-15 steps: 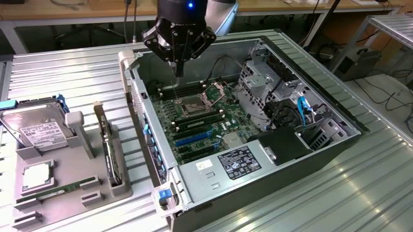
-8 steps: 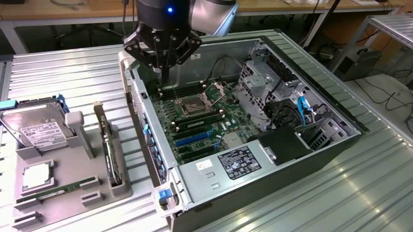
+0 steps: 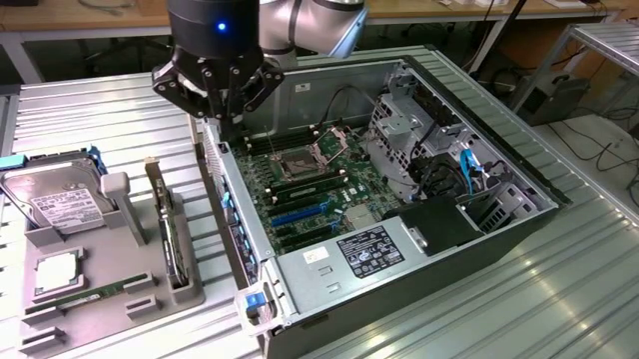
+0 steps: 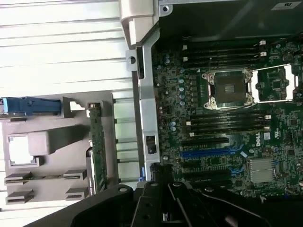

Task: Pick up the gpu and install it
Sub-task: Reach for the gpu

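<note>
Counter (image 3: 110,112): ribbed sheet metal, bright with glare toward the exterior view's right. On it lay the open computer case (image 3: 429,292) on its side, motherboard (image 3: 310,187) facing up, with an empty processor socket (image 3: 299,164) and blue expansion slots (image 3: 295,215) exposed. Just beside the case, on the exterior view's left, sat a grey holder tray (image 3: 100,262). We noted the gpu (image 3: 170,232) standing on edge in the tray's slot nearest the case, its metal bracket end pointing away from the camera, and nothing was touching it. The same tray held a hard drive (image 3: 55,202) with a white label, a processor (image 3: 57,273) and a green memory stick (image 3: 85,298). The claw (image 3: 224,116) hung over the case's far corner on the exterior view's left, above the case wall and apart from the gpu. Its fingers looked drawn together at the tips, and we saw nothing between them. Room: wooden benches (image 3: 80,19) behind, a metal rack (image 3: 609,37) at the exterior view's right, and loose cables on the floor (image 3: 599,161).
</note>
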You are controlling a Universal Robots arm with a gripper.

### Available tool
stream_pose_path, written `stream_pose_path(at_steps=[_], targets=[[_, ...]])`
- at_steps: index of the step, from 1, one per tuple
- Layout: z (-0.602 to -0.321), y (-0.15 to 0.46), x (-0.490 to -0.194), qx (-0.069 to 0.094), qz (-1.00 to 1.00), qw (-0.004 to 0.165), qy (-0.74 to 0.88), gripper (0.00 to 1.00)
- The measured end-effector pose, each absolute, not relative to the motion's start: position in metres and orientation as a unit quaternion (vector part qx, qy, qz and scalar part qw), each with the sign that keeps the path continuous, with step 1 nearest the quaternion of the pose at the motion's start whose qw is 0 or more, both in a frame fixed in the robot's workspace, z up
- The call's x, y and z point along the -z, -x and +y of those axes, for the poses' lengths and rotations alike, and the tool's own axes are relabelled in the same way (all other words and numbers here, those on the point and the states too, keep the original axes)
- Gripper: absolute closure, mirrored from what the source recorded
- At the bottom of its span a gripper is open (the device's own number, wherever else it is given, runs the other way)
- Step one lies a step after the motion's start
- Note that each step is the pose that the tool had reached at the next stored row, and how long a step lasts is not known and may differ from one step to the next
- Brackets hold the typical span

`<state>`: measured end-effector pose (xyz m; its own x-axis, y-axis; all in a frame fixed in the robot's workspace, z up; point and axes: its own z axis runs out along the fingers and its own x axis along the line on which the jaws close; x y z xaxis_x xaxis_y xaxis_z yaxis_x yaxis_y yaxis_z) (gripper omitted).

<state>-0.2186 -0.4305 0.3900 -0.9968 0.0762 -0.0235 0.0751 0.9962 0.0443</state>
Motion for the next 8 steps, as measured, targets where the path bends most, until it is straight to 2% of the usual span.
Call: stream_pose_path(at_steps=[8], targets=[[-0.439,0.253,-0.381,-0.022,0.999,0.013,-0.038,0.89]])
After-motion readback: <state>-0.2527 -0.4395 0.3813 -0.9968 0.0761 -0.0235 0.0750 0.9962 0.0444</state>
